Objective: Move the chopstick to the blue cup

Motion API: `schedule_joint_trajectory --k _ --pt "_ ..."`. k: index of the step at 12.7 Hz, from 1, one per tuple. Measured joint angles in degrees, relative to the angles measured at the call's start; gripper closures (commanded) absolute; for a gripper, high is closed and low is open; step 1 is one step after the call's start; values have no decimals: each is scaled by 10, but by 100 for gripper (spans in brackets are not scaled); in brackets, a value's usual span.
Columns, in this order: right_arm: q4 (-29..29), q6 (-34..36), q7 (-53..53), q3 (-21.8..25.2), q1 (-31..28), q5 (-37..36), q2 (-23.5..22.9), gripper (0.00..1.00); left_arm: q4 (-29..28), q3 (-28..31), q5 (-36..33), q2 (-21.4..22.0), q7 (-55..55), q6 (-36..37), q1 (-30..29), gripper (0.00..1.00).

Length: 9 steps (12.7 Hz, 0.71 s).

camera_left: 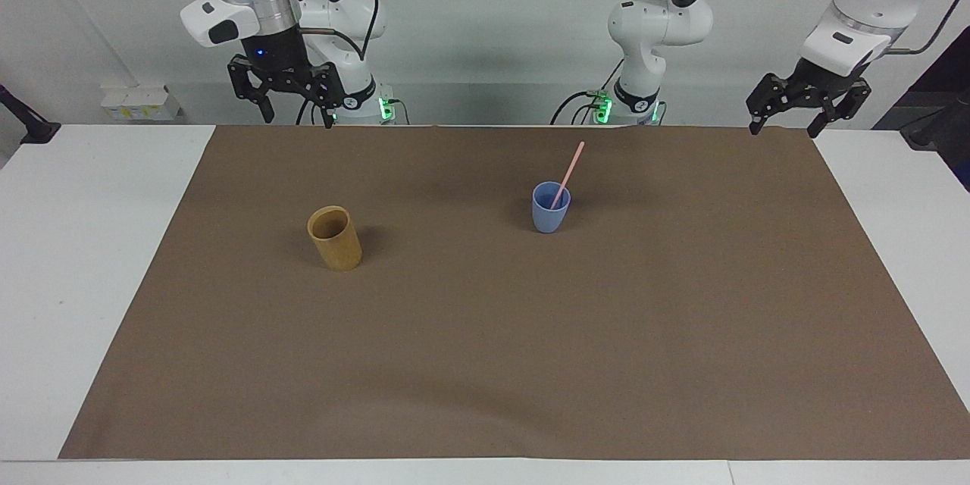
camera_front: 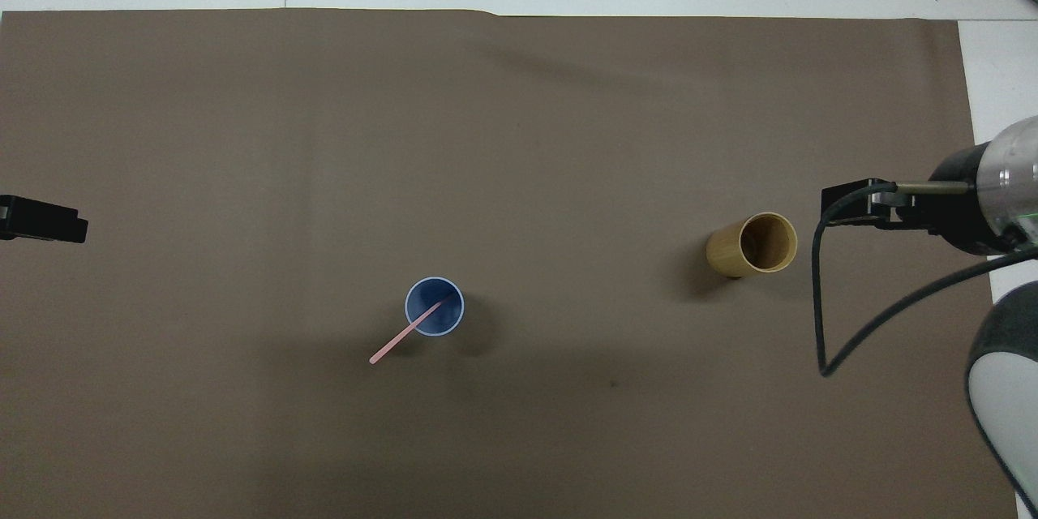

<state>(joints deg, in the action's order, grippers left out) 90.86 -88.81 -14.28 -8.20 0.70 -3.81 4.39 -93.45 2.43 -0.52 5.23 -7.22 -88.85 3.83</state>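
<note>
both claws spread – left claw (camera_left: 783, 118), right claw (camera_left: 295, 106) – chopstick (camera_left: 567, 175) in blue cup (camera_left: 549, 214).

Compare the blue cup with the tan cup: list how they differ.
The blue cup tapers toward its base; the tan cup is taller and straight-sided. The blue cup holds the chopstick, leaning out over its rim; the tan cup holds nothing. The tan cup stands toward the right arm's end. Both stand upright on the brown mat, handleless.

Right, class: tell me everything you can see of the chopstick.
The chopstick is a thin, straight, pale pink stick that looks like plastic. Its lower end stands inside the blue cup; it leans on the rim, its upper end tilted toward the robots and the left arm's end. No gripper touches it.
</note>
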Motion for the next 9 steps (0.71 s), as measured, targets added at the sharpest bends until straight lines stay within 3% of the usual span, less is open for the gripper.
schedule_joint_trajectory --k 9 --pt "-24 27 30 4 -6 -5 -16 0 0 -4 0 0 0 6 1 0"
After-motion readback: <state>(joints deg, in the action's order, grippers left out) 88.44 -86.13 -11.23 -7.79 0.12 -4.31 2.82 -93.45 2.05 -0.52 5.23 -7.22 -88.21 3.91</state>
